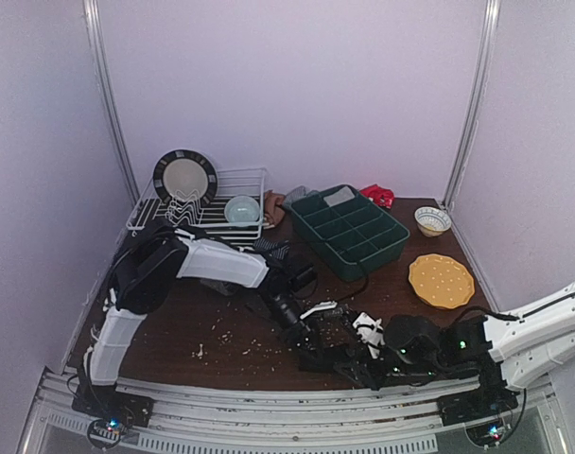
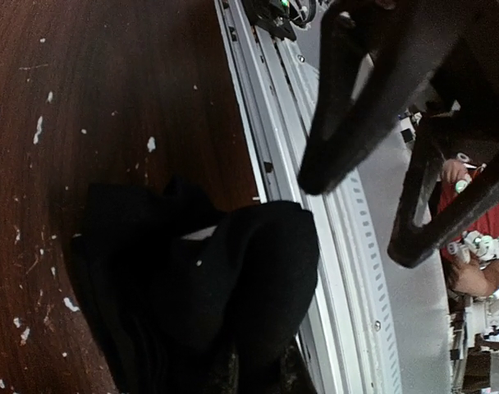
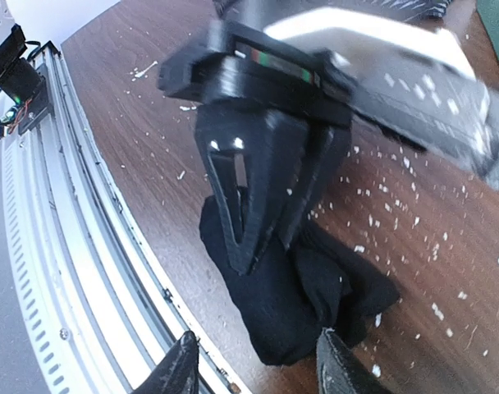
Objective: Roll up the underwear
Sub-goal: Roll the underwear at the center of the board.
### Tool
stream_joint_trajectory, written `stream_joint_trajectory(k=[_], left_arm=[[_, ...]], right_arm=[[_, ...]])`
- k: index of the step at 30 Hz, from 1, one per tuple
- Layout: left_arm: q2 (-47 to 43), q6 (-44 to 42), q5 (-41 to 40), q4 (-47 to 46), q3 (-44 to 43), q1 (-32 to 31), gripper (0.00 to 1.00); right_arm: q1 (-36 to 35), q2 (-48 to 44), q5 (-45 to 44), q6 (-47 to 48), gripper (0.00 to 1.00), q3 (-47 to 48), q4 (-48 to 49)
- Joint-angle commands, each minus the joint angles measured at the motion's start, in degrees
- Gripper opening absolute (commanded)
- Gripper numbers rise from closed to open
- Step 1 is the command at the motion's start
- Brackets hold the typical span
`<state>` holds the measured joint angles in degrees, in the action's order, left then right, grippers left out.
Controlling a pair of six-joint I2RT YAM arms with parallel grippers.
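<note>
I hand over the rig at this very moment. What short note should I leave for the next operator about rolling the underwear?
Left gripper: fingers shut on the black soft cloth underwear, pinning it to the brown wooden table.
Right gripper: fingers open at the edge of that piece, holding nothing.
Other pieces: a beige-pink cloth one and a dark striped one lie by the white wire rack, apparently unrolled.
Done: the black piece is bunched up, not yet a tidy roll.
Left to do: finish this roll, then roll the others.
</note>
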<state>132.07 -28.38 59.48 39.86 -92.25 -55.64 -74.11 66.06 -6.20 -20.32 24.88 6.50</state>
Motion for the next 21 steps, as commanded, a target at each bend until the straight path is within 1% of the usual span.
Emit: stream_joint_trajectory(k=[1, 4, 6, 10, 16, 18, 19, 21], left_arm=[[6.09, 0.48, 0.27, 10.33, -4.65, 1.63, 0.0], [9.45, -0.53, 0.53, 15.64, -9.17, 2.21, 0.0], [11.25, -0.71, 0.52, 18.07, -11.75, 2.77, 0.0], [14.18, -1.28, 0.91, 21.54, -14.44, 3.92, 0.0], [17.9, -2.91, -0.73, 26.83, -18.3, 4.2, 0.0], [18.89, -3.25, -1.24, 28.19, -19.69, 4.28, 0.0], [19.27, -3.4, -1.6, 28.7, -20.44, 4.35, 0.0], [19.64, -3.69, -1.97, 29.27, -21.18, 4.4, 0.0]], right_arm=[[-0.44, 2.17, -3.31, 5.67, 0.49, 4.27, -4.12], [0.68, 5.75, -2.72, 7.83, 0.5, 7.37, -6.27], [1.77, 8.2, -0.58, 8.42, 0.5, 8.84, -6.38], [4.07, 12.21, 4.55, 8.54, 0.5, 9.37, -4.45], [6.84, 16.32, 7.2, 9.42, 0.5, 11.31, -6.86], [7.5, 18.04, 8.35, 9.71, 0.47, 12.48, -8.5], [7.65, 18.76, 8.85, 9.79, 0.44, 12.92, -9.08], [7.95, 19.84, 9.49, 9.42, 0.32, 13.0, -9.42]])
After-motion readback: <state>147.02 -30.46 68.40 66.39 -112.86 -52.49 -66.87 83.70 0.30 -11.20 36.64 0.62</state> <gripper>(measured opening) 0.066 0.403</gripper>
